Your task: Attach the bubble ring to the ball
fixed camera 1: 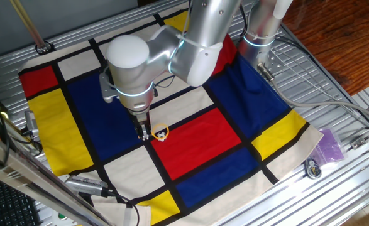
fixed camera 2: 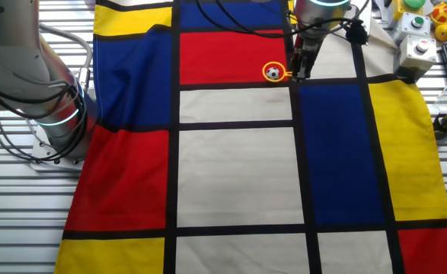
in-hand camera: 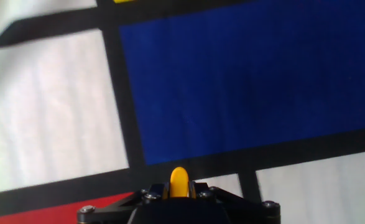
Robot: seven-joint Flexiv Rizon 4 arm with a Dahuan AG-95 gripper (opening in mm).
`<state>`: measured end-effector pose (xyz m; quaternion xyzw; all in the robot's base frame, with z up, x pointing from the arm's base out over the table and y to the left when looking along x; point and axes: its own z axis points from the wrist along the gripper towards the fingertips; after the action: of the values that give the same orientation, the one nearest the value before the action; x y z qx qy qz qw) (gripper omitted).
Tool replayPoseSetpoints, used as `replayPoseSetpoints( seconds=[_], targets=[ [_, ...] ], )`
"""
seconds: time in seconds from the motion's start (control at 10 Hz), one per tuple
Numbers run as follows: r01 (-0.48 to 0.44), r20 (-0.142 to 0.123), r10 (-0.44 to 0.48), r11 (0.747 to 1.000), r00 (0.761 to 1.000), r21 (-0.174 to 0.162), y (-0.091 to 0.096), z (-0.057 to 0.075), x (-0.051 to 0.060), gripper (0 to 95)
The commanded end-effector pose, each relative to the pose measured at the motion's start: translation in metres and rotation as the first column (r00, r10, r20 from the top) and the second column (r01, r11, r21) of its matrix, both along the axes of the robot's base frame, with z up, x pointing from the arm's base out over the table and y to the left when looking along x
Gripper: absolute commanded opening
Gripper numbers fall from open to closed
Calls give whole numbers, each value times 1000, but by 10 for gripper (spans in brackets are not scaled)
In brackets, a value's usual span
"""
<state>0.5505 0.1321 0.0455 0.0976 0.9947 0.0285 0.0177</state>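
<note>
The bubble ring [fixed camera 2: 273, 72], a thin yellow-orange hoop, is held just above the tiny black-and-white ball [fixed camera 2: 273, 73] at the corner of the red patch. It also shows in one fixed view [fixed camera 1: 162, 134], with the ball [fixed camera 1: 162, 134] seen through it. My gripper [fixed camera 1: 145, 133] stands low over the cloth right beside the hoop, shut on the ring's orange handle. In the other fixed view the gripper [fixed camera 2: 298, 74] is just right of the hoop. In the hand view the handle's yellow end [in-hand camera: 178, 182] sticks up between the jaws; hoop and ball are hidden there.
The checked cloth [fixed camera 1: 209, 150] of red, blue, yellow and white patches covers the table. A purple bag [fixed camera 1: 330, 145] and a small round metal part [fixed camera 1: 312, 168] lie off the cloth's right corner. Button boxes [fixed camera 2: 419, 47] stand at the far edge. The arm's base [fixed camera 2: 52, 129] stands beside the cloth.
</note>
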Motion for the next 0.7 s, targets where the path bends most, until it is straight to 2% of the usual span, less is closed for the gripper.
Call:
replayPoseSetpoints(
  seconds=[0.1, 0.7],
  targets=[
    [5, 12, -5, 1000, 1000, -2, 1, -3, -1, 0],
    [11, 17, -11, 1000, 1000, -3, 5, -11, -3, 0]
  ],
)
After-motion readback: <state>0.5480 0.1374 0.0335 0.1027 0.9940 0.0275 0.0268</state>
